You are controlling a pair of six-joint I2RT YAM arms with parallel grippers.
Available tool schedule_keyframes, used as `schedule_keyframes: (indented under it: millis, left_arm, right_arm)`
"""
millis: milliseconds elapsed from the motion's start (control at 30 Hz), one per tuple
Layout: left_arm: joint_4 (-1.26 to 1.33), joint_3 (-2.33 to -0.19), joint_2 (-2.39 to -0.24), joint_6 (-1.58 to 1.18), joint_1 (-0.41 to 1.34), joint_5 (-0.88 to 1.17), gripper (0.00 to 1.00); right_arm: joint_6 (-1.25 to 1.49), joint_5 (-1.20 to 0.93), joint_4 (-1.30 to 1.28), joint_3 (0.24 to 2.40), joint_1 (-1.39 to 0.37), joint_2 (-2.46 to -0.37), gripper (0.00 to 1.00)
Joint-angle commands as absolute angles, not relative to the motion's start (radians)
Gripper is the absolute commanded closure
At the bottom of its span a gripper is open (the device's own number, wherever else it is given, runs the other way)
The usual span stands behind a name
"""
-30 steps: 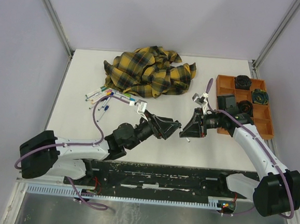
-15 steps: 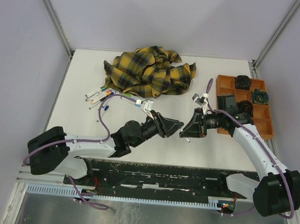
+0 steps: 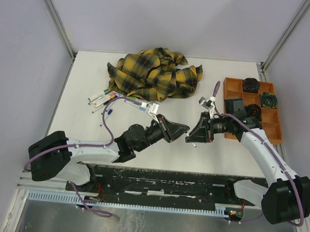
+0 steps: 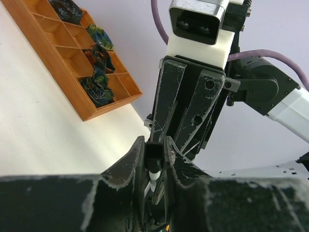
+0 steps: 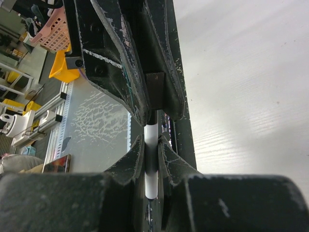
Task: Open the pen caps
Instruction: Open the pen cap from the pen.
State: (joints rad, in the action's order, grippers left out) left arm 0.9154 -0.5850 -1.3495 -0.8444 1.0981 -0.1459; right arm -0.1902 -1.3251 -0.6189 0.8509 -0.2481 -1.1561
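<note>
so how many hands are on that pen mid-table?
2. The left hand clamps the dark cap; the right hand clamps the white barrel.

At the centre of the frame the left gripper [image 3: 184, 130] and the right gripper [image 3: 190, 137] meet tip to tip over the white table [image 3: 222, 153], with the plaid cloth [image 3: 155, 73] at upper centre, loose pens [image 3: 103, 98] at its lower left and an orange tray [image 3: 233, 87] at right.
</note>
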Motion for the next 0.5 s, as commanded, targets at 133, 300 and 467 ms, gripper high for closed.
schedule_keyframes:
  millis: [133,300,467]
  left_arm:
    - [1.020,-0.606,-1.322,-0.868,1.029,-0.146,0.97]
    - [1.054,-0.623,-1.281,-0.854,0.916,-0.227,0.97]
    - [1.054,-0.678,-1.253,-0.813,0.815,-0.278,0.97]
  right_arm:
    - [-0.219,-1.349,-0.620,0.896,-0.252,-1.154,1.00]
    - [-0.214,-1.341,-0.622,0.895,-0.252,-1.163,1.00]
    - [-0.208,-1.315,-0.628,0.896,-0.253,-1.174,1.00]
